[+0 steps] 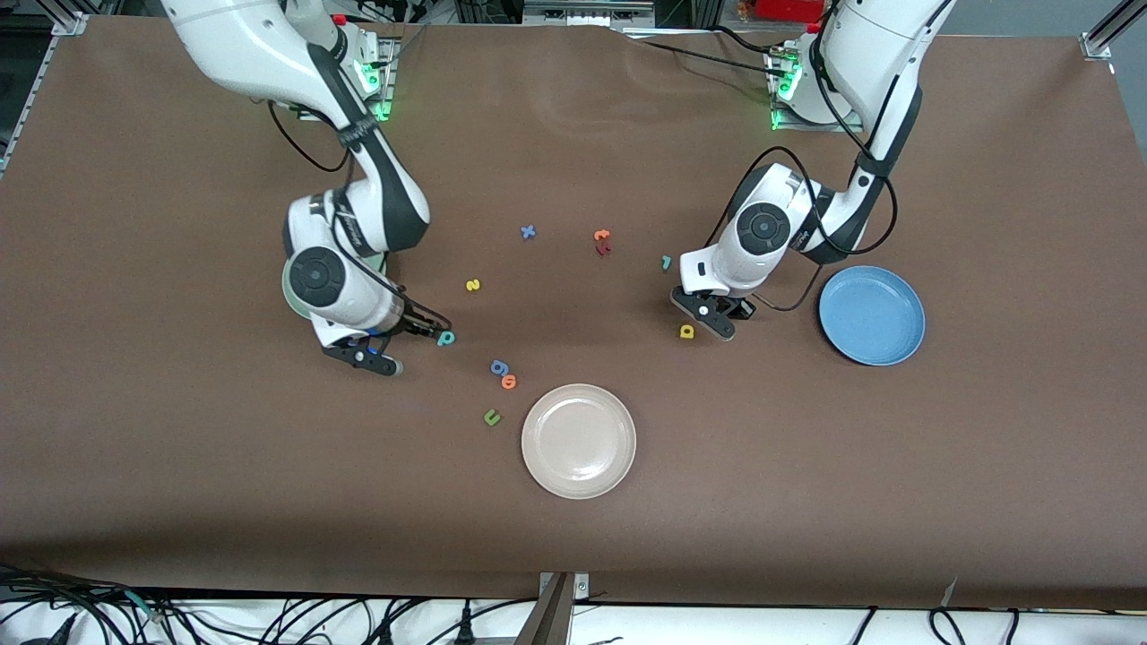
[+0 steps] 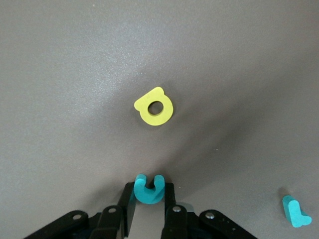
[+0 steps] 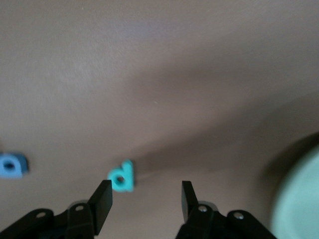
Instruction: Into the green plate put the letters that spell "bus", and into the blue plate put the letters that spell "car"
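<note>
Pinching the teal c [image 2: 148, 189] between its fingers, left gripper [image 2: 149, 211] hangs beside the blue plate [image 1: 872, 315], while right gripper [image 3: 146, 199] fingers sit spread by the teal b [image 3: 121, 176].

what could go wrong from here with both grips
1. The left gripper pinches the teal c across its width, but it might slip out on the way to the blue plate.
2. The right gripper has its jaws open, and the teal b sits beside one finger rather than centred. Closing may push it aside.
3. The green plate lies mostly hidden under the right arm, so a drop could miss.
</note>
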You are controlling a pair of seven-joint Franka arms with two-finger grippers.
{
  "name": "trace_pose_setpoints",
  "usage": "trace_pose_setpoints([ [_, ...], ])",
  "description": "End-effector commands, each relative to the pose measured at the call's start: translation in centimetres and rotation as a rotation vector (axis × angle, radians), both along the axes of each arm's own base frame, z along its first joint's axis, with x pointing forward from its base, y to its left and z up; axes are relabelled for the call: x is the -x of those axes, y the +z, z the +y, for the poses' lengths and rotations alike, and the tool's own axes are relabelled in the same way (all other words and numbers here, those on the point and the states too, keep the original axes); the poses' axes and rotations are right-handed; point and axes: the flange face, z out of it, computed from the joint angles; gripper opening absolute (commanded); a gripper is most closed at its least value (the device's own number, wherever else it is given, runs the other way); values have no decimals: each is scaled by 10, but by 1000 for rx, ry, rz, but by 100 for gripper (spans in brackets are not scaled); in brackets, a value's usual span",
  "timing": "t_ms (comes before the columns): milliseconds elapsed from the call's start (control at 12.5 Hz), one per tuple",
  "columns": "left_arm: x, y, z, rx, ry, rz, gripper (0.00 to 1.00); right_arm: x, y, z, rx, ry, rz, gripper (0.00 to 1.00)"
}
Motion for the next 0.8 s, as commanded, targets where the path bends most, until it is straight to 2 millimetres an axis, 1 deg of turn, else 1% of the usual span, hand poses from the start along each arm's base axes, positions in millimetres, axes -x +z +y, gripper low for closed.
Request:
trace_pose_setpoints([
  [0, -3, 10, 1, -5, -2, -18, 18, -8, -19, 17, -7, -101, -27, 62],
  [80, -4, 14, 2, -5, 1, -22, 17, -5, -23, 21, -5, -96, -19, 60],
  [160, -7, 18, 5, -4, 5, -27, 17, 0, -24, 30, -4, -81, -18, 60],
  [240, -12, 28, 15, -5, 39, -19, 17, 0, -26, 30, -3, -79, -15, 58],
  [320, -19, 38, 30, 4, 93, -11, 18, 3, -31, 32, 2, -76, -9, 58],
  [401, -26, 50, 48, -2, 120, -11, 19, 7, -33, 39, 4, -64, -7, 54],
  [481, -30, 57, 68, -17, 143, 12, 20, 9, -36, 40, 7, -60, -3, 47],
  [561, -33, 60, 83, -25, 153, 30, 19, 8, -37, 39, 9, -58, -3, 39],
  [641, -38, 62, 103, -34, 181, 32, 19, 8, -36, 39, 10, -54, -5, 34],
  [721, -41, 61, 120, -46, 205, 35, 19, 9, -37, 37, 15, -50, -4, 32],
])
